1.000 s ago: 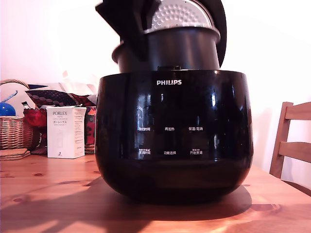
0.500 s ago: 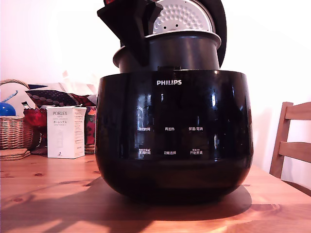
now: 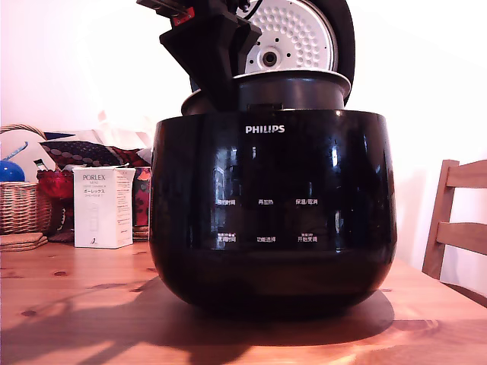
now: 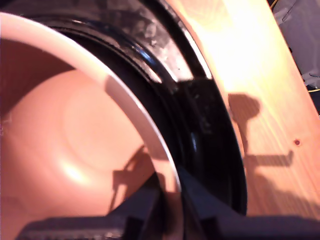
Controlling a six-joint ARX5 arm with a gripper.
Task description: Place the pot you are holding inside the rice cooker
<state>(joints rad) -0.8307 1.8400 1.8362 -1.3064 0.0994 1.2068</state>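
Pot (image 3: 293, 90) sat partway in the rice cooker (image 3: 272, 213), lid behind it. Cooker stood on the table (image 3: 76, 304); box (image 3: 103, 207) and basket (image 3: 19, 205) at exterior view's left, chair (image 3: 456, 220) right.

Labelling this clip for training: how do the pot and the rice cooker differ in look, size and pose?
The pot is narrower and matte dark grey; the rice cooker is wider, glossy black, with a white PHILIPS logo. The pot hangs from the tool, partly sunk in the opening; the cooker stands on the table. Both are round and dark.
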